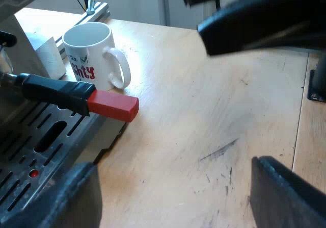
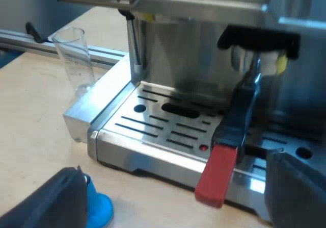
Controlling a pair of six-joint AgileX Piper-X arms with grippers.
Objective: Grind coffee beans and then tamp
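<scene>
Holder (image 2: 238, 113) seated in machine (image 2: 153, 154); left gripper (image 1: 173, 190) and right gripper (image 2: 173, 190) fingers wide, empty; next likely grasping its handle.

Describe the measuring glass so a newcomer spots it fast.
Start at the espresso machine and its slotted drip tray. Beside the tray's corner, on the wooden table, stands the measuring glass: upright, clear, with printed marks, unlike the blue tamper.
</scene>
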